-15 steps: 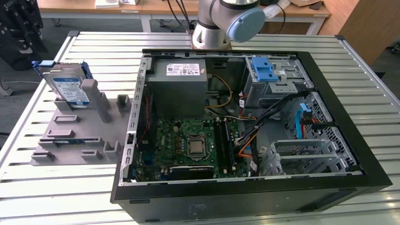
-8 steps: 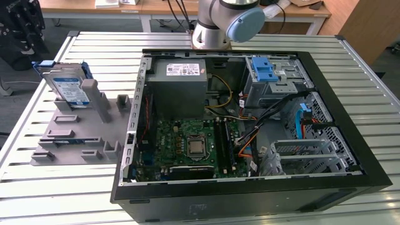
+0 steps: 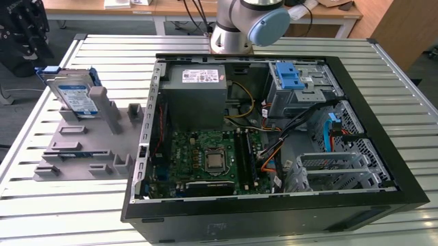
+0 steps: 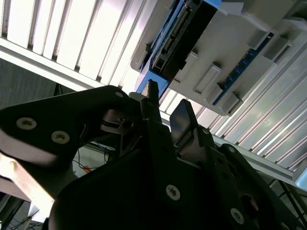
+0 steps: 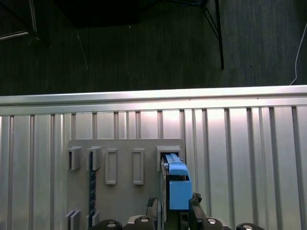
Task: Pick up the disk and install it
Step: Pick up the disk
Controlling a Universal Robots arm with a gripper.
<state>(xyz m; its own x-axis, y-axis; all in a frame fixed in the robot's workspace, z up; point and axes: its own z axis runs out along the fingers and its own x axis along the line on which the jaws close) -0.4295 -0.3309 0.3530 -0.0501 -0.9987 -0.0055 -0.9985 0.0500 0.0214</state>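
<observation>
Gripper (image 5: 173, 200) stands with its fingers apart, clamped on nothing; in the first wrist view its two dark tips flank the blue upper edge of the disk (image 5: 176, 184), a flat rectangular silver metal drive with a white-and-blue label and a blue plastic carrier frame; whether they touch it I cannot tell. The disk stands upright on edge in a slot of the grey plastic holder block (image 3: 82, 138); in the exterior view that block lies at about nine o'clock from the open black computer case (image 3: 274, 220), both on the slatted metal counter (image 3: 41, 205). The step in hand looks like the approach to the grasp; to do it well, I judge: keep the fingers square to the disk's broad faces; centre them along its edge; close evenly so the disk does not tip in its slot.
</observation>
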